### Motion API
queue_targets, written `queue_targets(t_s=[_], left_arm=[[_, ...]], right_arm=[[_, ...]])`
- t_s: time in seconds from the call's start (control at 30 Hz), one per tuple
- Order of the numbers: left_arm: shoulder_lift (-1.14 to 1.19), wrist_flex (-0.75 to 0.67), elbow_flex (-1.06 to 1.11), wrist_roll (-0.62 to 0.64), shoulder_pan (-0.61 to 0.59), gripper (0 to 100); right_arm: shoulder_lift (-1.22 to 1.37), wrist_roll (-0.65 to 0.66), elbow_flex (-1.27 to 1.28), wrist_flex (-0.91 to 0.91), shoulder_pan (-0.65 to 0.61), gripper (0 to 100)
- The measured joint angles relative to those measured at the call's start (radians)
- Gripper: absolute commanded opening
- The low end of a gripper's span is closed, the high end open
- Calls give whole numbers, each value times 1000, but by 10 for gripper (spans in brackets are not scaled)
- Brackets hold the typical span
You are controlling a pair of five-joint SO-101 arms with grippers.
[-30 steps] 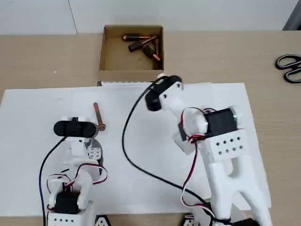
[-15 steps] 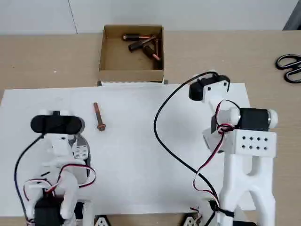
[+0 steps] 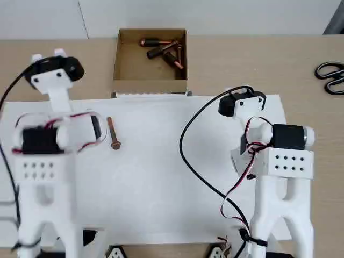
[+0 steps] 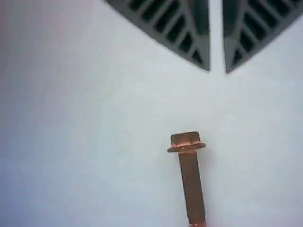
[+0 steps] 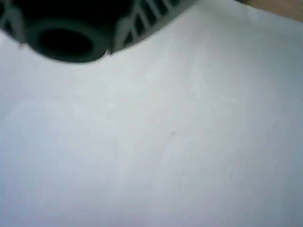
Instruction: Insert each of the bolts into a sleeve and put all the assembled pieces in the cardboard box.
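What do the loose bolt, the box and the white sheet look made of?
Bolt: metal, probably copper-plated or coppery-coated; reddish sheen, crisp flanged hex head.
Box: plain cardboard; matte brown, folded walls.
Sheet: likely paper; matte white, flat, thin edge. Could be thin plastic.

In the cardboard box (image 3: 128,65) the assembled pieces (image 3: 164,49) lie overlapped, so their count cannot be told. The bolt (image 4: 191,178) on the paper (image 3: 161,177), near the box's front, loses its shank tip to the left wrist view's edge. Scissors (image 3: 330,76) far right of the box are cropped.
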Motion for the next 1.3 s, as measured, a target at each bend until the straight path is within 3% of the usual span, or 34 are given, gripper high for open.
queue_targets(t_s=[0.23, 0.5, 1.3], left_arm=[[262, 34, -81, 61, 34, 21], [425, 31, -86, 110, 55, 198], [694, -198, -86, 123, 20, 199]], right_arm=[[0, 0, 0, 0, 0, 3], [0, 0, 0, 0, 0, 3], [0, 0, 0, 0, 0, 3]])
